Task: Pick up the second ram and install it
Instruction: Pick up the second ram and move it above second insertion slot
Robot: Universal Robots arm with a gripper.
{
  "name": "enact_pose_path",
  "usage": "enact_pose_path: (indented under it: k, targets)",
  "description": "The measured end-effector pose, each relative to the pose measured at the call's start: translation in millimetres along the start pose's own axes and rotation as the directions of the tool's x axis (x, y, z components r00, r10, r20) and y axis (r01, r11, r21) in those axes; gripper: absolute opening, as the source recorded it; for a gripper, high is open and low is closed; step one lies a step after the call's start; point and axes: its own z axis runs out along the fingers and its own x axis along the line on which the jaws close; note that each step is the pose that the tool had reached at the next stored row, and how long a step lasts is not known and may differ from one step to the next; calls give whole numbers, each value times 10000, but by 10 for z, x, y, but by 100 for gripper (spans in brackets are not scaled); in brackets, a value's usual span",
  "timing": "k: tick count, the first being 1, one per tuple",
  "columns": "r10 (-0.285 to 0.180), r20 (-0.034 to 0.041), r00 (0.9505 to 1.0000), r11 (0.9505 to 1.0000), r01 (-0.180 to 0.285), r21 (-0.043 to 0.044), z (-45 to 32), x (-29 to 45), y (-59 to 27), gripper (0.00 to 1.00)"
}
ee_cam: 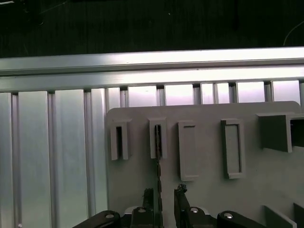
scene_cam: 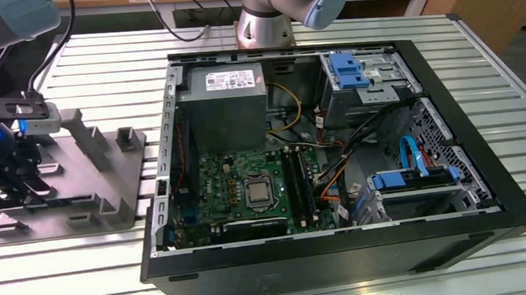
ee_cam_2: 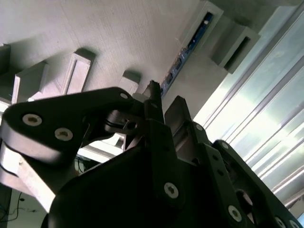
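– Blue and thin, the second ram [ee_cam_2: 190, 45] stands on edge in a narrow slot of the grey holder [scene_cam: 114, 174], doesn't it?
– Yes. In both wrist views it runs straight out from between the black fingers [ee_cam: 180, 194].
– And the hand [ee_cam: 164, 192]?
– Partly open, straddling the stick's near end. One finger is close beside it and the other stands off with a clear gap, so nothing is clamped.
– Where is all that in the exterior view?
– Hand and holder sit at nine o'clock from the open computer case [scene_cam: 443, 102], on the slatted metal desk [scene_cam: 102, 68]. The green motherboard [scene_cam: 219, 184] lies inside the case, toward seven o'clock of its floor. The arm's base [scene_cam: 269, 17] stands at twelve o'clock from the case.
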Motion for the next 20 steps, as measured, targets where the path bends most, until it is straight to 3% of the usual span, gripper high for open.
enact_pose_path:
  k: [10, 20]
  targets:
    - [0, 0, 10000, 10000, 0, 0, 99, 5, 37, 31]
    - [1, 0, 10000, 10000, -1, 1, 148, -15, 57, 31]
